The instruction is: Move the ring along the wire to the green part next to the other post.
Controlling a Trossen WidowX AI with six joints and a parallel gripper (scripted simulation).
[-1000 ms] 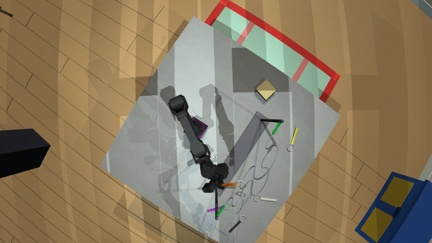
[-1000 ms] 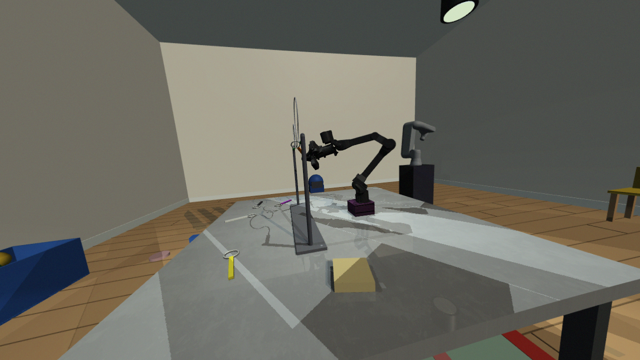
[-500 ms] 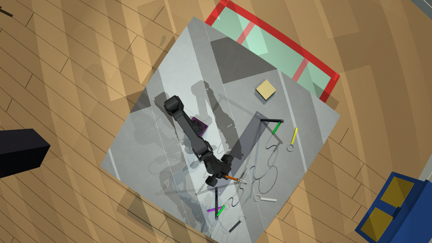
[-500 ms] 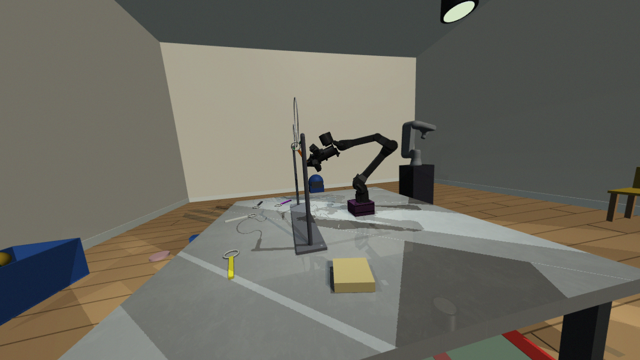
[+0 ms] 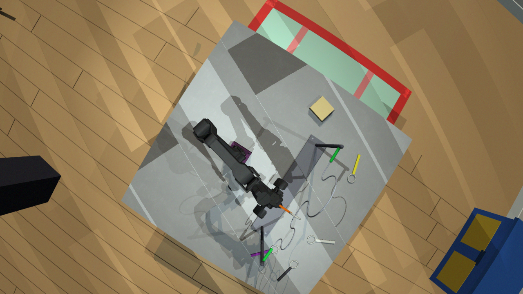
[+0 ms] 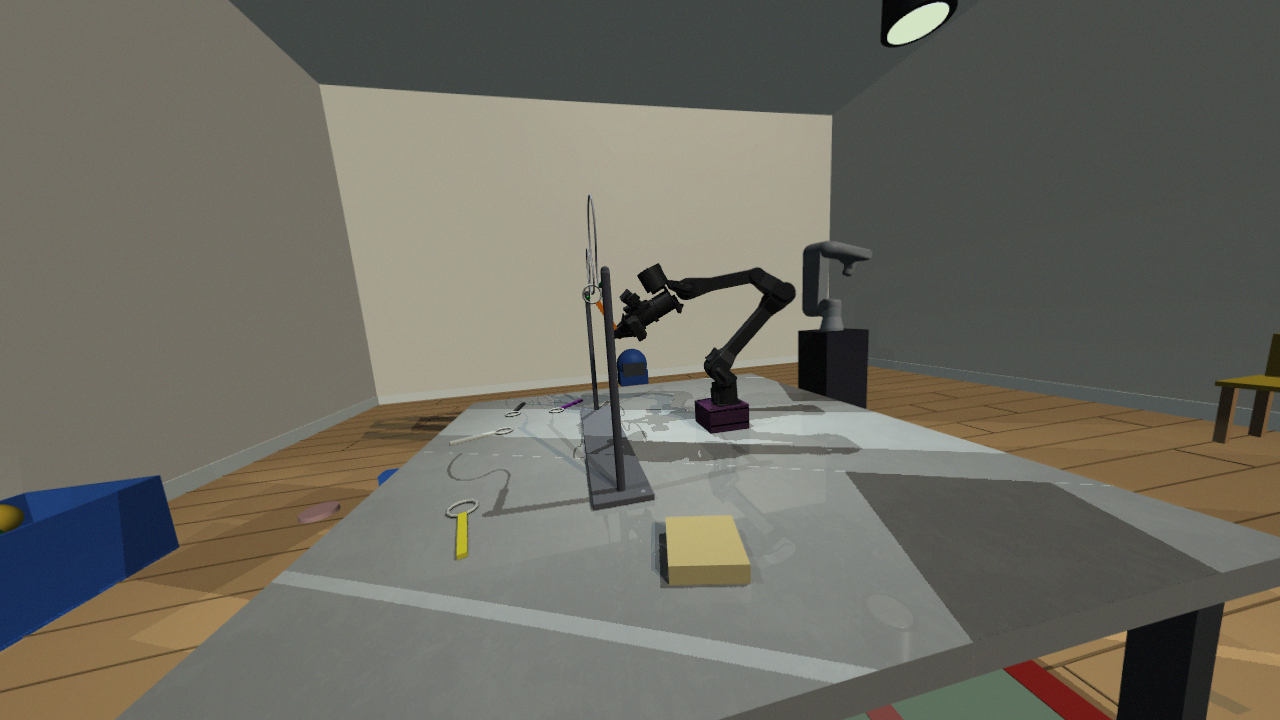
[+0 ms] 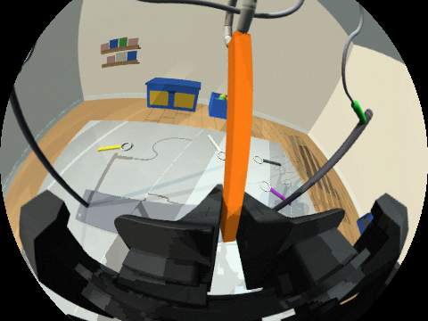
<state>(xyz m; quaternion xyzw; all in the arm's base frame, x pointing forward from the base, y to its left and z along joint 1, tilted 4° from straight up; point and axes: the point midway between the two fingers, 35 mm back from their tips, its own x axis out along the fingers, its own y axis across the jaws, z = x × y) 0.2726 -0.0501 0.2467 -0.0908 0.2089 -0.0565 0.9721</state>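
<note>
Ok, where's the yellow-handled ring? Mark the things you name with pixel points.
It lies on the table, its yellow handle (image 5: 356,164) (image 6: 461,535) (image 7: 110,148) in the exterior view's left half, left of the tan block (image 5: 321,108) (image 6: 706,548).

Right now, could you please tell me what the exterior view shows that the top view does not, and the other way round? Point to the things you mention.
Only the exterior view: a grey robot arm (image 6: 812,279) on a black pedestal, and a chair with a yellow seat (image 6: 1253,383).
Only the top view: a blue cabinet with yellow doors (image 5: 490,255).
Both: the black gripper (image 5: 280,206) (image 6: 617,330) shut on the orange handle (image 5: 284,209) (image 6: 601,308), a flat yellow handle (image 5: 356,164) (image 6: 461,535) with its pale ring, and a pale yellow block (image 5: 321,108) (image 6: 705,546).
</note>
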